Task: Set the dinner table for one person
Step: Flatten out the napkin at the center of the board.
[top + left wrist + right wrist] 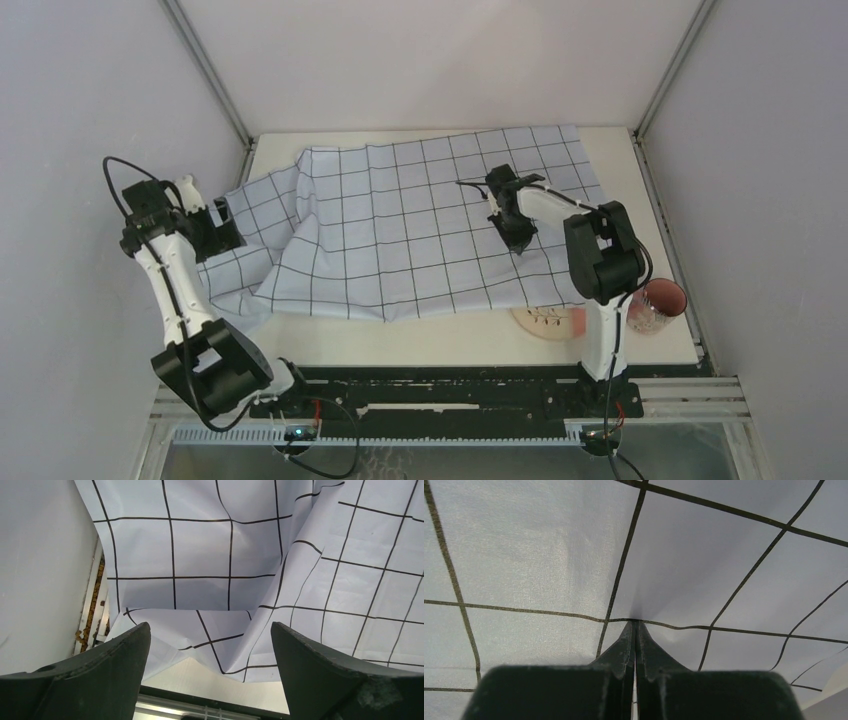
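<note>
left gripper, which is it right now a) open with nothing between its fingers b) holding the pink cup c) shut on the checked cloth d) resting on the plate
a: in the left wrist view the left gripper has its fingers wide apart, and the cloth lies beyond them, ungripped.

The top camera sits high behind the arm bases and looks down and forward over the whole tabletop (440, 345). The left wrist camera looks past the left hand (210, 630), close above the cloth (200, 545). The right wrist camera is nearer still, just behind the right hand (636, 625). All three views share the cloth.
</note>
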### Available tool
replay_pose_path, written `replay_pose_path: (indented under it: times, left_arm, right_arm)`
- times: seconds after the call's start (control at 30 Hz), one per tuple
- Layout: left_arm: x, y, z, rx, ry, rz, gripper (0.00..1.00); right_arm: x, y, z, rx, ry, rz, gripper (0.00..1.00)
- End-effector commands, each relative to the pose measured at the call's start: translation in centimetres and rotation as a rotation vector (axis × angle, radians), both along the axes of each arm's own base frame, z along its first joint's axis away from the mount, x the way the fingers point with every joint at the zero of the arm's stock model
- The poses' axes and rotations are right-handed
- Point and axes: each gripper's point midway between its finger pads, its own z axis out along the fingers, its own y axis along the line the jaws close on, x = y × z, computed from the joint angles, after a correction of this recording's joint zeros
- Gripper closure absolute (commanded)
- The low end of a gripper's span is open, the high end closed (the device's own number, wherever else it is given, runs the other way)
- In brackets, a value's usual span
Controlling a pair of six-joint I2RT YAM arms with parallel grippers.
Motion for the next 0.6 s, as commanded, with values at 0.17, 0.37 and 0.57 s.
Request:
replay_pose_path:
  times: [0.17,0.37,0.57]
  left_arm:
    - [0.7,1.0,1.5,0.145,-0.172,0.053,0.05]
    - [0.6,1.0,1.0,0.158,-0.165,0.047,0.05]
    - [0.5,0.8,1.4,0.157,-0.156,0.037,0.05]
  right_arm:
    - [1.0,0.9,1.4,0.103,-0.108,0.032,1.0]
    - [1.2,-3.4,2.0,0.088,-0.118,-0.055,1.0]
    - [1.3,-7.5,2.6,0.017,-0.129,-0.116,1.0]
